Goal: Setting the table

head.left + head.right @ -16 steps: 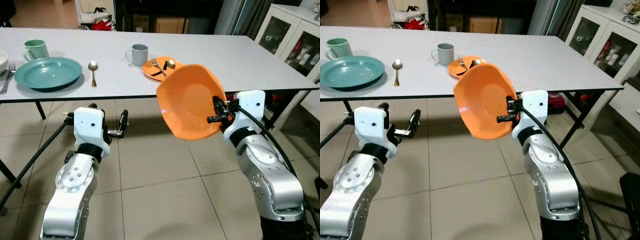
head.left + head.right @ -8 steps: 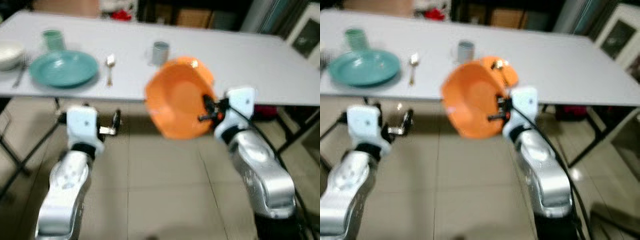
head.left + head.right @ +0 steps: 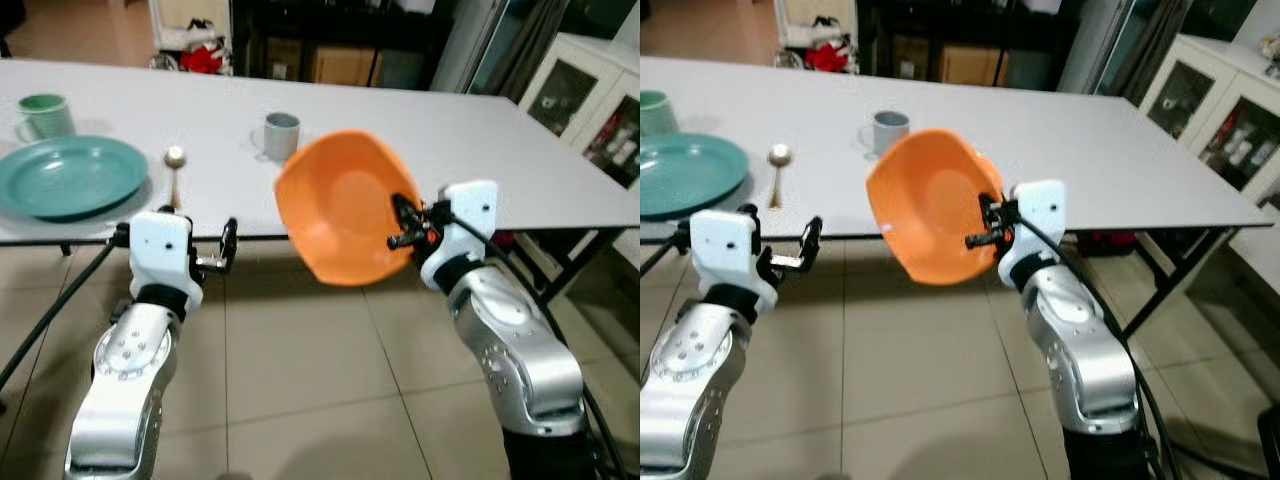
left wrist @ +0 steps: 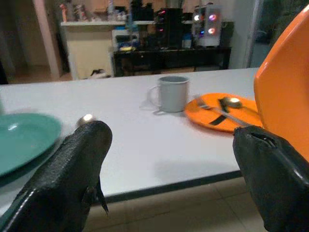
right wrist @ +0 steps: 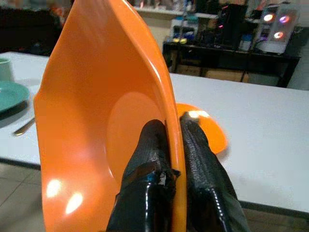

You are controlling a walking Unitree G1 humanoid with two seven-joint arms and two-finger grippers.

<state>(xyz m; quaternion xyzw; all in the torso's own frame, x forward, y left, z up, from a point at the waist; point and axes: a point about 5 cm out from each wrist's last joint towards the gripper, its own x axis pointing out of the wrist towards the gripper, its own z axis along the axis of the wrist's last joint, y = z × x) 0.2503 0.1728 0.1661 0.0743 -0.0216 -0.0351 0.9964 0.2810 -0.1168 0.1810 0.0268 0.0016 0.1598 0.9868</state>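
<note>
My right gripper point(image 3: 402, 224) is shut on the rim of an orange bowl point(image 3: 345, 218), one finger inside and one outside point(image 5: 198, 159). The bowl stands on edge in the air at the table's near edge, hollow side facing me. Behind it on the grey table point(image 3: 480, 140) lies an orange plate point(image 4: 224, 113) with a fork and a spoon on it, beside a grey mug point(image 3: 277, 135). Further left are a green plate point(image 3: 68, 176), a spoon point(image 3: 174, 165) and a green mug point(image 3: 45, 113). My left gripper point(image 3: 226, 252) hangs open and bare in front of the table edge.
A white glass-door cabinet point(image 3: 590, 110) stands at the right, with the table's black legs point(image 3: 560, 275) in front of it. Tiled floor point(image 3: 300, 400) lies under my arms. Dark shelving and boxes stand beyond the table's far side.
The whole picture has shifted, so the camera moved: the table edge sits lower and nearer. The bowl stays in my right gripper and now covers the orange plate in the head views.
</note>
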